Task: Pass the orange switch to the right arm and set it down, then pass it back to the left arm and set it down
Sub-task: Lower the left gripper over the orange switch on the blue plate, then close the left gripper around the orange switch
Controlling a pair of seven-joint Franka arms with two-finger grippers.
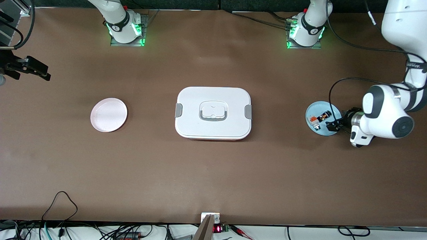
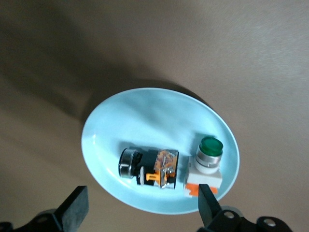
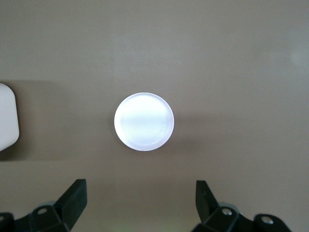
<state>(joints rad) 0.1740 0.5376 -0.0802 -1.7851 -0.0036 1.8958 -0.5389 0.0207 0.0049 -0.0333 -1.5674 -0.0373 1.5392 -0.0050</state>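
Orange switch (image 2: 149, 168) on blue plate (image 2: 145, 121), apparently just under spread left pincer (image 2: 140, 210), right pincer (image 3: 140, 203) spread, waiting.

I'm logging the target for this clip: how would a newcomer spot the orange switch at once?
Start at the big white box mid-table, then go toward the left arm's end to the pale blue plate, where the open left gripper hovers. Two small parts lie on it; the orange switch is the black-and-orange one, unlike the white component with a green cap beside it.
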